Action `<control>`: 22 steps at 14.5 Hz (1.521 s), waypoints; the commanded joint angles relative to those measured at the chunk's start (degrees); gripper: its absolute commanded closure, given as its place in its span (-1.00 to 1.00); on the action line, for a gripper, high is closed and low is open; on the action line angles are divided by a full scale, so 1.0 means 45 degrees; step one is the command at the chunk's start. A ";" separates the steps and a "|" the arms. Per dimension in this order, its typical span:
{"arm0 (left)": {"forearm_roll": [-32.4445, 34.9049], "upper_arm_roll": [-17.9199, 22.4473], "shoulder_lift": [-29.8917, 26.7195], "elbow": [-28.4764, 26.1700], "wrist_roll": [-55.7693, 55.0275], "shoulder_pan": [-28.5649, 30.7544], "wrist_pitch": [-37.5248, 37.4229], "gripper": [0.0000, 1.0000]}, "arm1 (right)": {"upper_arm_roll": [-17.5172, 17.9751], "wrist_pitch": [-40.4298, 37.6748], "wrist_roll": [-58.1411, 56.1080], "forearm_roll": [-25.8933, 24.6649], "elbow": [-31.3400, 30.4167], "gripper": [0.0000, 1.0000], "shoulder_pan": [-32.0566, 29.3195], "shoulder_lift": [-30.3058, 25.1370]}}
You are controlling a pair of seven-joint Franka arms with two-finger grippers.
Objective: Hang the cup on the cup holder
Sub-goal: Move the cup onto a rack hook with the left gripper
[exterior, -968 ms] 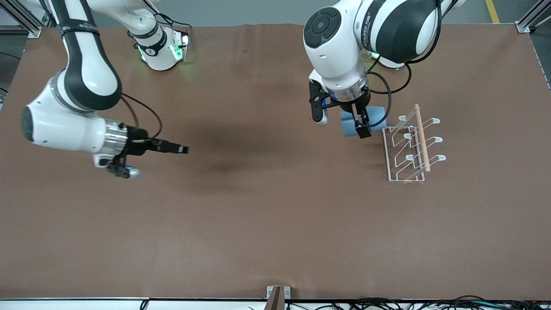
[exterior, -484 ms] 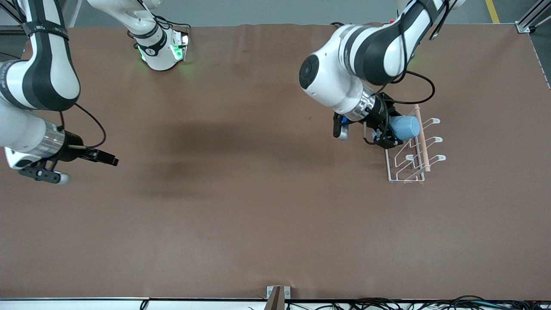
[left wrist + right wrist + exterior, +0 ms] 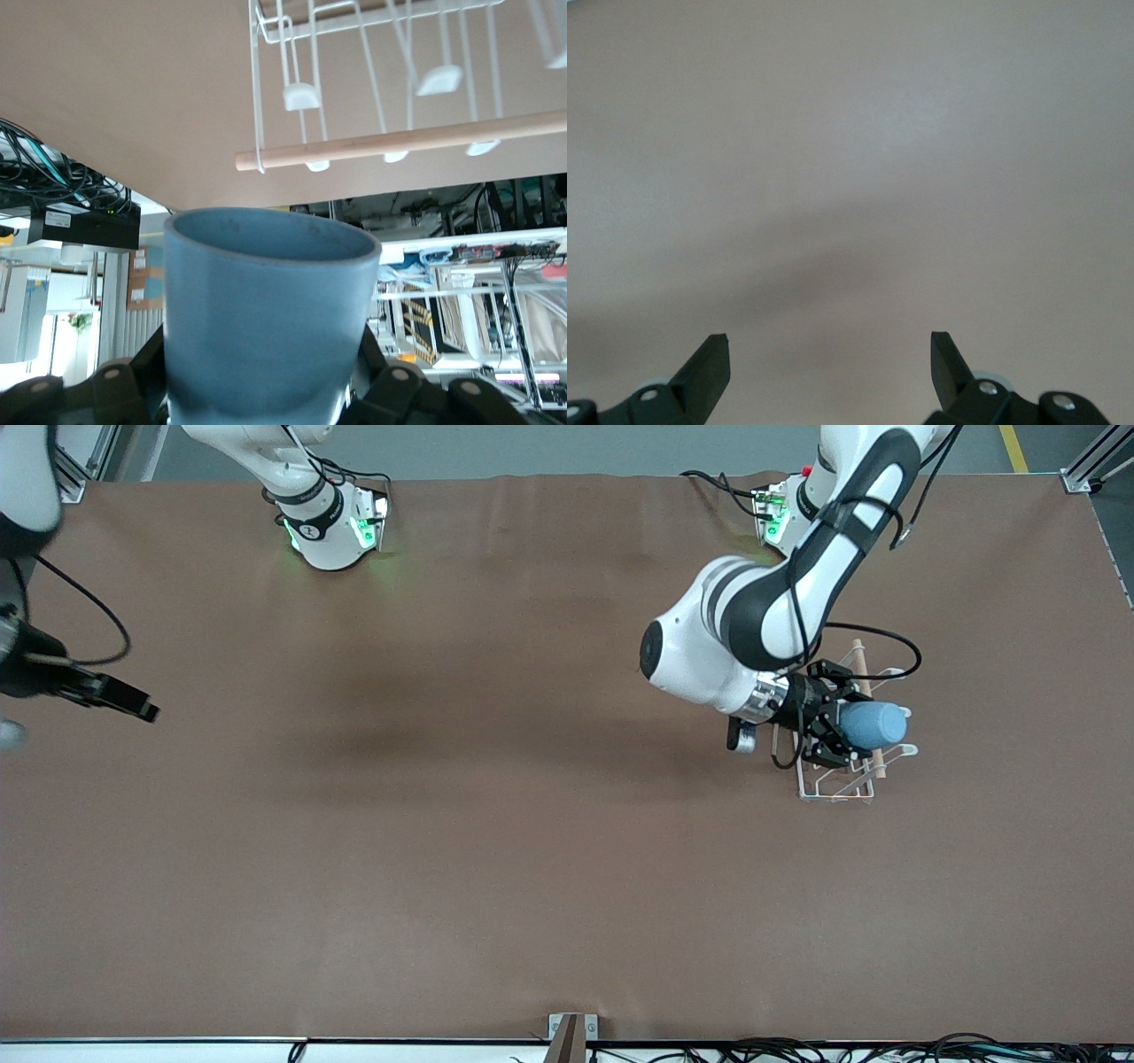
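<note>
My left gripper (image 3: 835, 727) is shut on the light-blue cup (image 3: 873, 724), which is turned on its side in the air over the cup holder (image 3: 833, 790). The holder is a white wire rack with a wooden dowel (image 3: 858, 648) along its top, standing toward the left arm's end of the table. In the left wrist view the cup (image 3: 270, 310) fills the foreground, with the dowel (image 3: 399, 146) and the looped wire prongs (image 3: 301, 96) a short way past its rim. My right gripper (image 3: 133, 707) hangs open and empty over bare table (image 3: 850, 177) at the right arm's end.
A brown mat (image 3: 496, 824) covers the table. The two arm bases (image 3: 332, 527) stand along the edge farthest from the front camera. A small bracket (image 3: 571, 1032) and cables sit at the nearest edge.
The left arm has carried the cup from beside the rack to over it and turned it sideways. The right arm has drawn back to the right arm's end of the table.
</note>
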 commanded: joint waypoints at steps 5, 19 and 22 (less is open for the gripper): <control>0.1904 0.0083 0.1840 -0.0536 -0.2186 -0.0114 -0.0990 0.90 | 0.0171 -0.1634 -0.0677 -0.0683 0.1666 -1.00 -0.0359 -0.0037; 0.0814 0.0239 0.2647 0.0634 -0.3832 -0.0055 -0.1930 -1.00 | 0.0172 -0.1791 -0.1986 -0.0702 0.1647 -1.00 -0.0359 0.0002; 0.0578 0.0356 0.1847 0.0888 -0.4316 -0.0016 -0.1892 -1.00 | 0.0172 -0.1810 -0.2044 -0.0683 0.1647 -1.00 -0.0379 0.0021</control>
